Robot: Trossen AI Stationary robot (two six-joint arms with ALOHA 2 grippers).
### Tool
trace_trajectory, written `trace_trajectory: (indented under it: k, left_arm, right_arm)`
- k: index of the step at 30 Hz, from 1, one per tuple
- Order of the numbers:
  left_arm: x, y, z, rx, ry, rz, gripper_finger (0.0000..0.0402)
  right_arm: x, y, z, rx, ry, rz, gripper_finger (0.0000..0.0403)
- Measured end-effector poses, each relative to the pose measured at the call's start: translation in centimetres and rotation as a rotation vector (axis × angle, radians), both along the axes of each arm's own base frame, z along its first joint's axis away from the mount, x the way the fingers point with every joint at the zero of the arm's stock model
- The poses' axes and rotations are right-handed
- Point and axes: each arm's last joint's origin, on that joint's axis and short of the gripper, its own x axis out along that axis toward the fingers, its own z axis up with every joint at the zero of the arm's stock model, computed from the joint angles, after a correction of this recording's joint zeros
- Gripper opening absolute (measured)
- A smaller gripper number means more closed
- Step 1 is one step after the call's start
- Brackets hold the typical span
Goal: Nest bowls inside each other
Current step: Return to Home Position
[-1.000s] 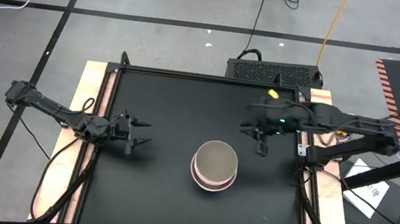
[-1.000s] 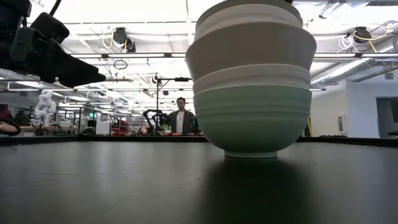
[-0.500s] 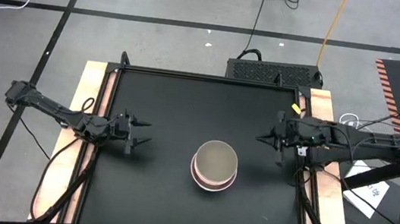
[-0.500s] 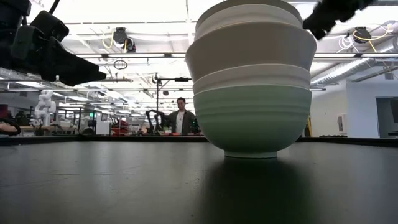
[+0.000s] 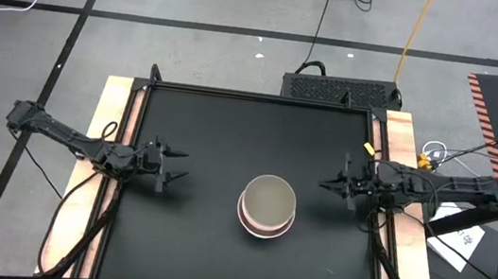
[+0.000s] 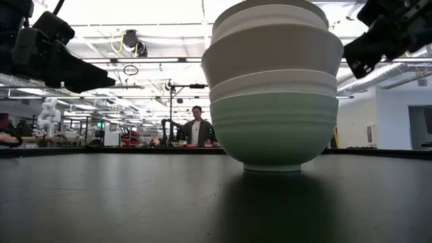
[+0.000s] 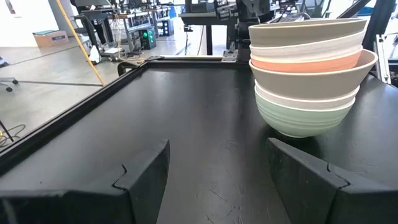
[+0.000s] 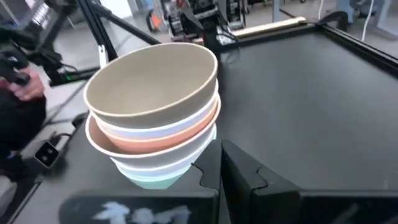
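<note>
The bowls (image 5: 267, 207) stand nested in one stack near the middle of the black table (image 5: 231, 128), mint-green lowest and olive-tan on top. The left gripper (image 5: 179, 166) hangs just inside the table's left edge, jaws apart. The right gripper (image 5: 325, 182) hangs by its right edge, jaws seemingly together.

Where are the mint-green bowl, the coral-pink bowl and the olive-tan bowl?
mint-green bowl (image 6: 273, 128), low view, outer wall.
coral-pink bowl (image 7: 298, 63), left wrist view, exposed rim band.
olive-tan bowl (image 5: 268, 199), high view, inside floor.
</note>
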Motion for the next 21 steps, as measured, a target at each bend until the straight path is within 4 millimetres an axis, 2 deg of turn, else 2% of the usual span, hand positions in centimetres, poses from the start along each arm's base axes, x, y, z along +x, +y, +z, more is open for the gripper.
trace_trajectory:
  k: [7,21]
  left_arm:
    - [0.0,0.0,-0.1,0.008,0.009,-0.001,0.0269]
    - [0.0,0.0,0.1,0.093,0.007,-0.03,0.0269]
  right_arm:
    - [-0.4,0.3,-1.5,0.021,-0.047,0.026,0.0]
    - [-1.0,-0.1,-1.2,-0.082,-0.112,-0.03,0.0]
